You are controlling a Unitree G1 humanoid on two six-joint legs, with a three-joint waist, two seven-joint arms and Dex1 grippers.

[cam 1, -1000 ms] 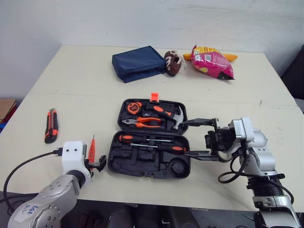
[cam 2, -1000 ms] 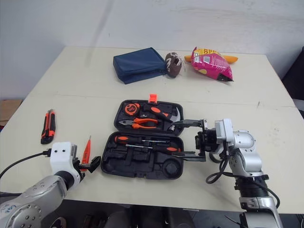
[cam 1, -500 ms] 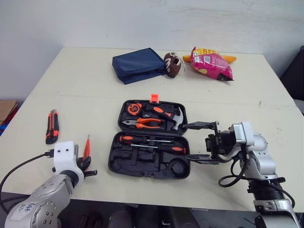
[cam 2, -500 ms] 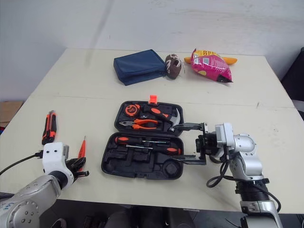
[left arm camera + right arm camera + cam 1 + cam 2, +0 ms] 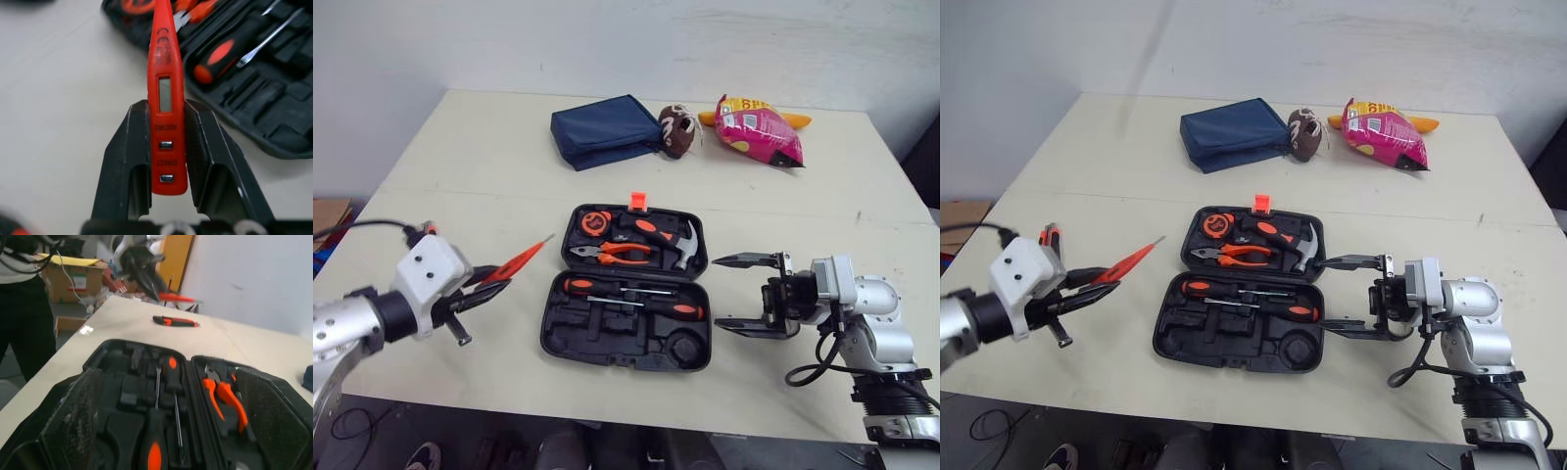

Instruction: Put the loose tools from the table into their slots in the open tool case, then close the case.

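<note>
Stowing: left pincer (image 5: 481, 288) grips red tester pen (image 5: 519, 262) left of tool case (image 5: 607, 340) | right pincer (image 5: 718, 291) gapes | next, likely: seat pen in a free slot

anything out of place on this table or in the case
The utility knife lies loose on the table, away from the tool case, whose near half has empty slots. The left gripper holds the red tester pen in the air, not slotted.

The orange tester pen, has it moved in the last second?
Yes. The orange tester pen, clamped in the left gripper, has risen from beside the tool case's near half and now tilts toward its far half.
</note>
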